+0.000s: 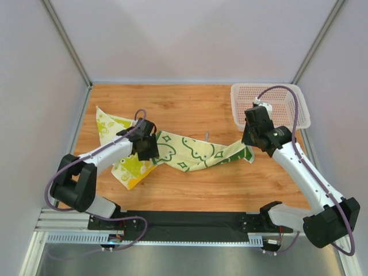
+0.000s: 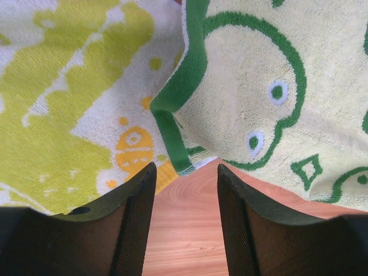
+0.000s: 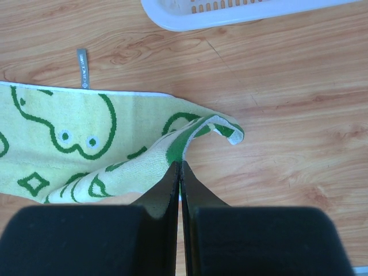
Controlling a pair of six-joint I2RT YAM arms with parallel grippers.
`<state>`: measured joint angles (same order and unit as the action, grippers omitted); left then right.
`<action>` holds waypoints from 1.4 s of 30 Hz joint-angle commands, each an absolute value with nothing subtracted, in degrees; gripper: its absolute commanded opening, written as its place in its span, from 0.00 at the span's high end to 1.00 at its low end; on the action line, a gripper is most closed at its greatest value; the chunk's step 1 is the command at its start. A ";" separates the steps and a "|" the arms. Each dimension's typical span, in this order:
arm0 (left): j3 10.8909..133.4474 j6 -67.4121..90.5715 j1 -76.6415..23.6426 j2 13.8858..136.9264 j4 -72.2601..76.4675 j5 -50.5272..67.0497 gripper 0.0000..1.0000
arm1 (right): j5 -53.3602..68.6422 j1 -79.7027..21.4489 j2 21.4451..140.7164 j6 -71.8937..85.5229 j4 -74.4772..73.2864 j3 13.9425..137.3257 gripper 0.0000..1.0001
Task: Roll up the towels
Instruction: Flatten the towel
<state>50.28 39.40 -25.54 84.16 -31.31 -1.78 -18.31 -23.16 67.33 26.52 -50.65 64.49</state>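
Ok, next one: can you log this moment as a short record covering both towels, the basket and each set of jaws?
table: wood
lime-blob towel: left side, spread out, not rolled
green-outline towel: rumpled across the middle, not rolled, left end overlapping the lime-blob towel
basket: white, far right corner, apart from both towels
left jaws: open above the overlap, holding nothing
right jaws: shut on the green-outline towel's right corner

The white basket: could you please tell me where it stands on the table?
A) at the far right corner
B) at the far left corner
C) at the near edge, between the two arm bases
A: the top view shows the basket at the far right corner of the table.
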 commanded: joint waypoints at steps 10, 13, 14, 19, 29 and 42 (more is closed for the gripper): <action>53.35 38.41 -27.07 89.03 -34.37 -3.78 0.47 | -18.11 -22.94 67.68 26.19 -48.34 63.81 1.00; 52.82 38.67 -27.33 89.65 -33.40 -3.69 0.48 | -18.10 -22.94 67.76 26.19 -48.08 63.63 1.00; 52.82 38.67 -27.51 90.08 -33.14 -3.60 0.49 | -18.11 -22.94 67.76 26.10 -48.08 63.63 1.00; 55.28 37.97 -27.60 92.54 -33.30 -3.43 0.56 | -18.02 -22.85 68.03 26.02 -47.99 63.37 1.00; 57.22 36.47 -27.69 95.36 -34.45 -4.22 0.83 | -18.37 -22.68 67.59 25.66 -48.78 63.54 1.00; 59.32 33.32 -27.69 84.48 -40.94 -4.75 1.00 | -18.02 -21.89 66.80 25.49 -50.45 65.74 1.00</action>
<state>56.42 35.38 -27.35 89.58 -37.69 -4.16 -18.24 -22.35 67.94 26.46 -50.13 63.68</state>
